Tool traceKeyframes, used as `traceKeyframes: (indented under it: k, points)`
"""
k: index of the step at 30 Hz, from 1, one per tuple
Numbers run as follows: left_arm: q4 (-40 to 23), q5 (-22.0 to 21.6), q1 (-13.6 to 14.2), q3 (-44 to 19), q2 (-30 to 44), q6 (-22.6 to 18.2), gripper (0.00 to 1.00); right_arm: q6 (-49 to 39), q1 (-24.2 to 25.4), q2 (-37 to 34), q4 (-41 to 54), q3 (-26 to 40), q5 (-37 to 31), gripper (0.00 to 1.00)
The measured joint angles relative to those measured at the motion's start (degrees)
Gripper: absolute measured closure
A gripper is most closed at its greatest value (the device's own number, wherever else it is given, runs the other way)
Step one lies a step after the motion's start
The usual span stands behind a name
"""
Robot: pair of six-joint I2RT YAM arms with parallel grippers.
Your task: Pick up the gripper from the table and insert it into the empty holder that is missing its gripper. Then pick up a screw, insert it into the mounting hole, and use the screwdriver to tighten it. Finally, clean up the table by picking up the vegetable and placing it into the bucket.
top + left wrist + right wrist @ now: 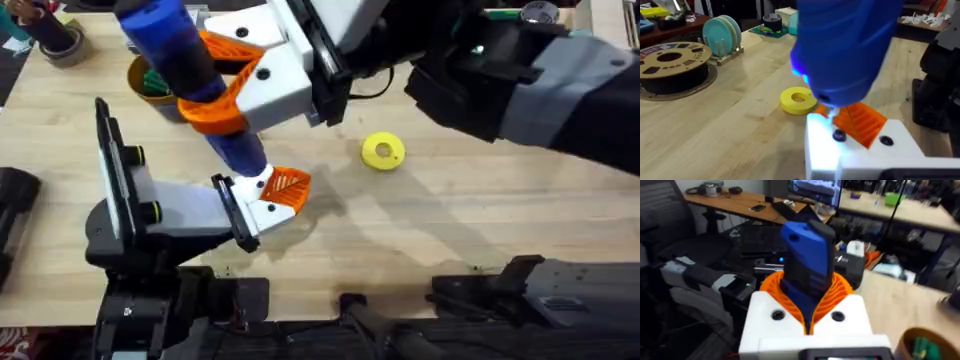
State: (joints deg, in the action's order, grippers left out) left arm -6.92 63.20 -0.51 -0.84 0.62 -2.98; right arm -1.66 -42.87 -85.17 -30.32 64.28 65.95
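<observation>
The right gripper (pixel 225 95) is clamped shut on the screwdriver (pixel 190 75), its 2 orange ribbed pads wrapped round the blue barrel about midway along; the right wrist view shows the same hold, with the barrel rising between the pads (pixel 837 292). The tool's long axis runs tilted, the butt high and close under the overhead camera, the bit end slanting down and toward the lower middle of the table (pixel 470 215). That tip meets the left arm's end, where the gripper (pixel 288 188), the orange ribbed tip, already sits on the holder (pixel 262 212), the white block. In the left wrist view the blue body hangs directly over the block, a blue light glowing at its lower end, and the bit appears to come down at the dark screw spot (pixel 839 135) beside the orange tip; the bit itself is hidden. The left gripper (pixel 265 205) is shut. So the coming move turns on keeping the tool's axis in line with the mounting hole, which likely means the tightening step is in hand. The bucket (pixel 150 82) sits well apart at the far left, behind the tool, with green pieces inside.
</observation>
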Motion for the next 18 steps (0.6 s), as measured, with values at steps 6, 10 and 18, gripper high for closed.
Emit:
traceKeyframes:
  k: [6,10,18]
  points:
    - [0.00,0.00,0.00,0.00,0.00,0.01,0.987,5.12,-0.03,0.01,-14.70,-4.33,-1.01,0.976]
    - [0.00,0.00,0.00,0.00,0.00,0.00,0.987,8.72,0.26,0.00,-17.33,-6.50,-1.49,0.976]
    - [0.00,0.00,0.00,0.00,0.00,0.00,0.987,11.69,0.96,0.01,-17.67,-6.74,-1.59,0.976]
